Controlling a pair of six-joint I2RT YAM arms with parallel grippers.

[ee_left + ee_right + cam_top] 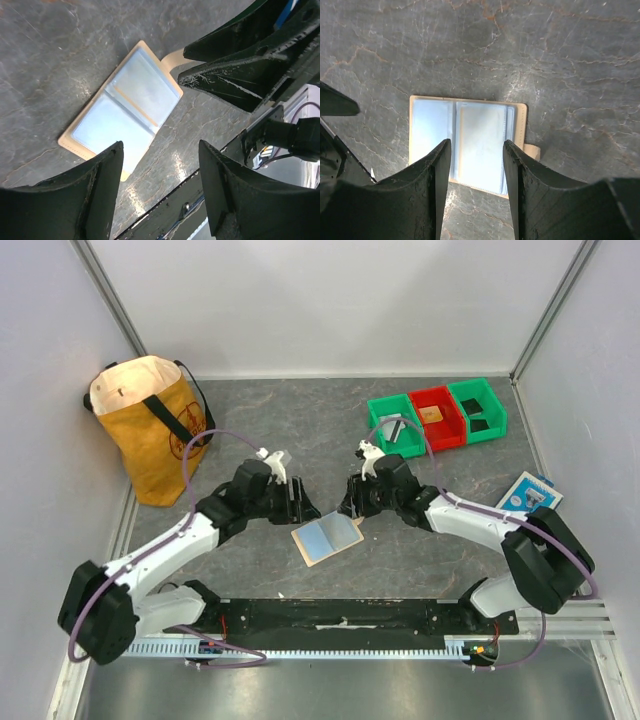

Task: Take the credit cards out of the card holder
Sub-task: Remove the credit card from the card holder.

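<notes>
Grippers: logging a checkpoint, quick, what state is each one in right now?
Left gripper: open, empty, over the card holder.
Right gripper: open, empty, also over the card holder.

One card holder [327, 538], three bins [436, 416], one yellow bag [150, 430], one blue-and-white packet [530, 492].

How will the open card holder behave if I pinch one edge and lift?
The card holder would likely hinge along its centre fold and droop, not stay flat. Its glossy inner face looks slippery. It lies flush on the table, so catching an edge may be hard.
</notes>
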